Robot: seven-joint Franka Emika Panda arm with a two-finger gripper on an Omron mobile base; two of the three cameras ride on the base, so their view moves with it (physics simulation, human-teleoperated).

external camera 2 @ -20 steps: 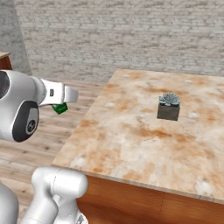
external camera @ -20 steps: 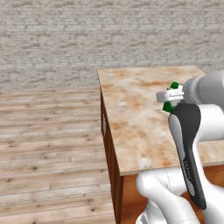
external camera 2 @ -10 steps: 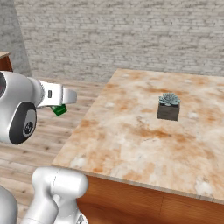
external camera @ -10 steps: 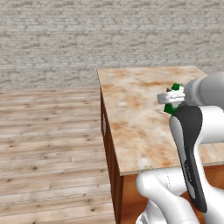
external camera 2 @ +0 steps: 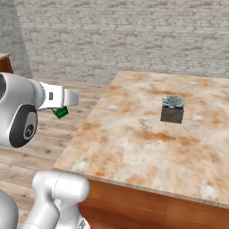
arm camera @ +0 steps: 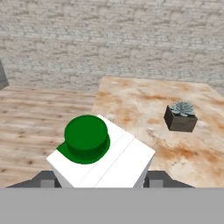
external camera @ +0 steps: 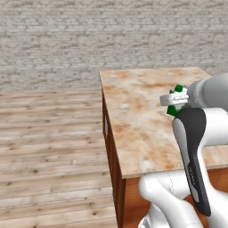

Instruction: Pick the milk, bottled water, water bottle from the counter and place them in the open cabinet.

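Since a moment ago our arm has hardly moved, and the milk (arm camera: 103, 157) has stayed in the same spot. We hold the milk up in the air, above the bench (external camera 2: 147, 138). Our tool (arm camera: 101, 178) is clamped on the milk, with one finger on each side of the carton. We see the green cap on its white top. A small plant in a dark pot (external camera 2: 172, 108) sits on the bench, well apart from the milk. The wood floor (external camera: 49, 147) lies beside the bench.

wall: grey brick (external camera: 89, 35) | floor: pale wood planks (external camera: 49, 147) | island base (external camera: 113, 156) — reddish wood
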